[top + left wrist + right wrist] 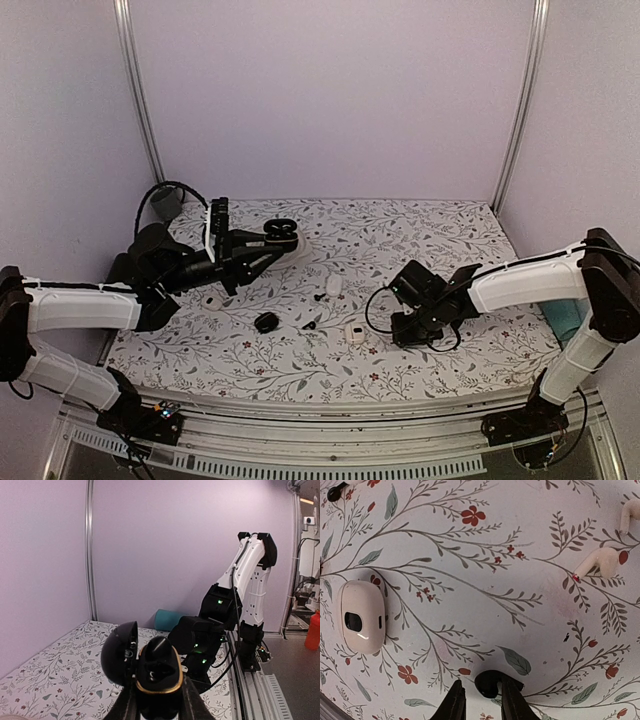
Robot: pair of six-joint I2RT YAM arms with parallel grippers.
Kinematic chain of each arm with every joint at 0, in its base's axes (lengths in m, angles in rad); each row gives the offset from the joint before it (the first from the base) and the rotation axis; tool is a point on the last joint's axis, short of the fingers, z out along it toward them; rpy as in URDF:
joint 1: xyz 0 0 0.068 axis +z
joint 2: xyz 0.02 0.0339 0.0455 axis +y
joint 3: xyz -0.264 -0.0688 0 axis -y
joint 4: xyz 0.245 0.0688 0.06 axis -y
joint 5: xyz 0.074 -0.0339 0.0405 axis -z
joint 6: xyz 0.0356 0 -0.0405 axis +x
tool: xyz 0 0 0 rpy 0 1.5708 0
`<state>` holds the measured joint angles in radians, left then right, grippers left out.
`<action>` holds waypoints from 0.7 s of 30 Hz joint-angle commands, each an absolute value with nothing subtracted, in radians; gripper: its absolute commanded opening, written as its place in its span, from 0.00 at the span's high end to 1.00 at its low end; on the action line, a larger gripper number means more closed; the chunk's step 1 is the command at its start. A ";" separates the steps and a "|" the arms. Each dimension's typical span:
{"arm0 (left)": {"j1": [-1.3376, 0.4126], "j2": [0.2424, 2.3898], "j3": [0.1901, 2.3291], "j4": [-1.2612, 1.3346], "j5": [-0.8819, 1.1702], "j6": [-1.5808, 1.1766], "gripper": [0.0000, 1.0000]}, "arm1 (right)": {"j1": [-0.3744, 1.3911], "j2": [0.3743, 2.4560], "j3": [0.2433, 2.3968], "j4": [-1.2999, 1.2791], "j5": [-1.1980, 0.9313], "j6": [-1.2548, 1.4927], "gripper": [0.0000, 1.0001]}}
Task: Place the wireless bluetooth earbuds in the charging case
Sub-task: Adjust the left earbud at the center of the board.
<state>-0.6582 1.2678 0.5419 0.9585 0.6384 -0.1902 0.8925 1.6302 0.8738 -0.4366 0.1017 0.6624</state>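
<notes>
My left gripper [268, 241] is shut on a black charging case [284, 235] and holds it above the back left of the table. In the left wrist view the case [159, 672] has a gold rim and sits upright between the fingers, its lid [120, 652] swung open to the left. My right gripper [481, 681] is low over the table, jaws narrowly open. A glossy black earbud [492, 684] lies on the cloth between them, against the right finger; the left finger is clear of it. In the top view the right gripper [402, 332] hides this earbud. Two more black earbuds [310, 324] [320, 296] lie mid-table.
A closed white case [361, 616] lies left of the right gripper, also in the top view [354, 333]. Two white earbuds [600, 562] [630, 515] lie to its right. A round black object [266, 322] and a white item [333, 285] lie mid-table. A teal roll [565, 318] lies far right.
</notes>
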 commanded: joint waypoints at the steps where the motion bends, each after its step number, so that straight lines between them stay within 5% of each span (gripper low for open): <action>1: -0.653 1.243 0.561 0.959 0.627 -0.180 1.00 | 0.901 1.645 0.907 -0.475 0.140 0.683 0.74; 21: -0.653 1.244 0.560 0.959 0.623 -0.182 1.00 | 0.923 1.677 0.983 -0.583 0.183 0.723 0.75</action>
